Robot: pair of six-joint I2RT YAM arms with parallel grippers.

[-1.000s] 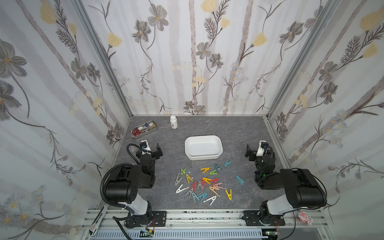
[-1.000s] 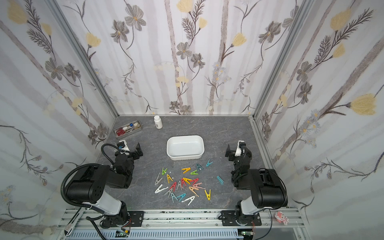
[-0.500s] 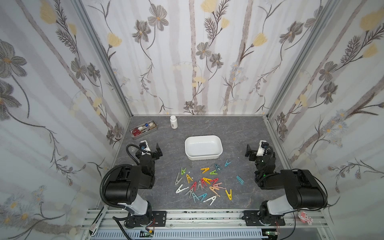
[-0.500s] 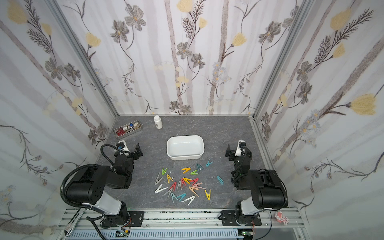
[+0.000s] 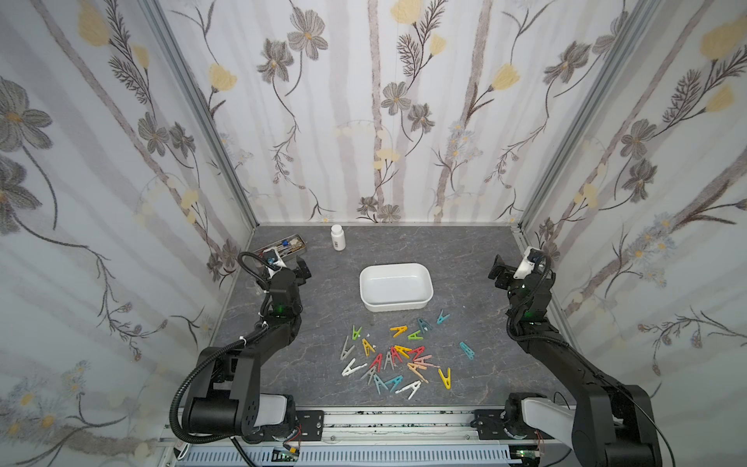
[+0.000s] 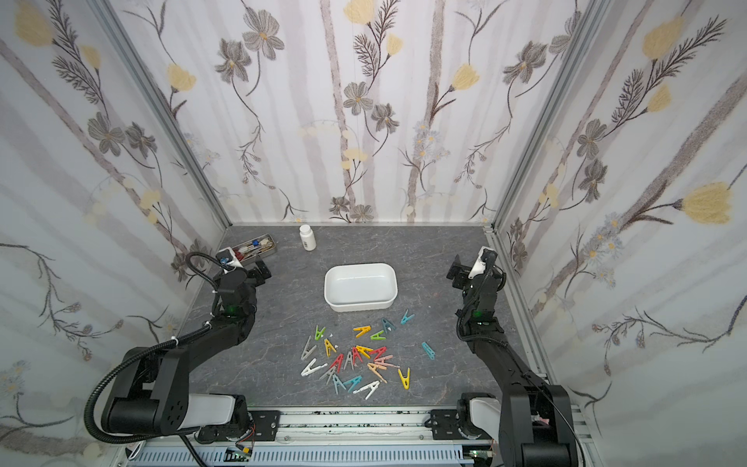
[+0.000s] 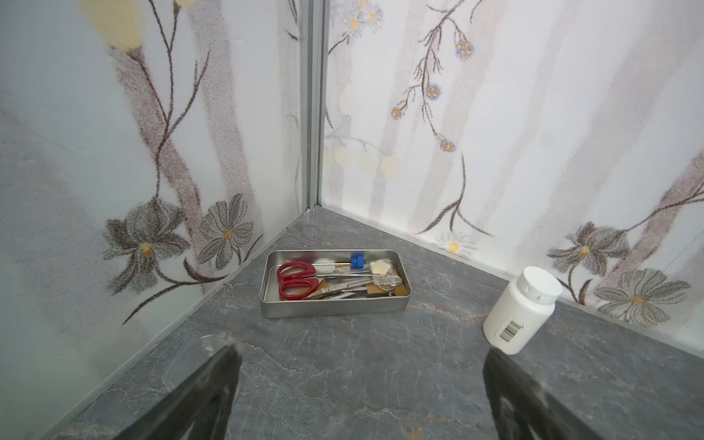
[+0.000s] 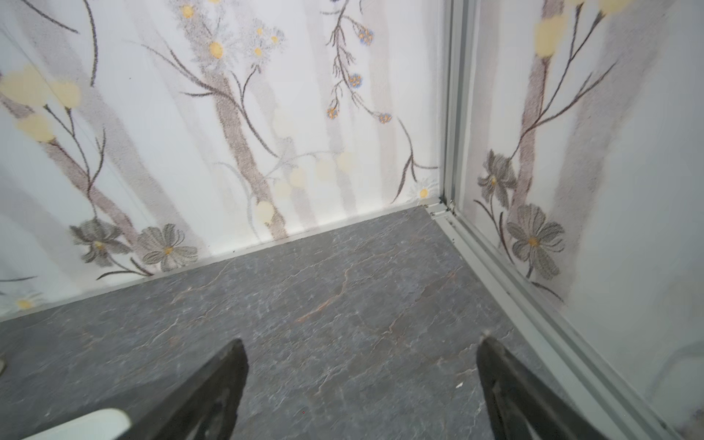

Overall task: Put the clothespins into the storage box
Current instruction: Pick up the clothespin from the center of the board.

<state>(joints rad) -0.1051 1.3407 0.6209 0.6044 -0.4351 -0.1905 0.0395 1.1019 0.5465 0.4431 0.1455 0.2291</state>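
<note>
Storage box [image 5: 398, 313]: set mid-worktop [image 5: 465, 258], between the two arms and well apart from both.
Clothespins [image 5: 398, 360]: scattered loose on the worktop, just on the robot's side of the storage box. A few are overlapped in the middle of the heap.
Left gripper [image 7: 360, 350]: jaws held wide apart, nothing clamped. It is pointed toward a metal tray [image 7: 335, 304] of scissors and a white bottle [image 7: 522, 308].
Right gripper [image 8: 360, 346]: jaws held wide apart, nothing clamped. It is aimed at the far right corner.

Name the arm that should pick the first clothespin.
Right, narrowly. The left gripper and right gripper both stand open and empty. But a lone teal clothespin lies clear of the pile on the right arm's side, an easy first grip.
</note>
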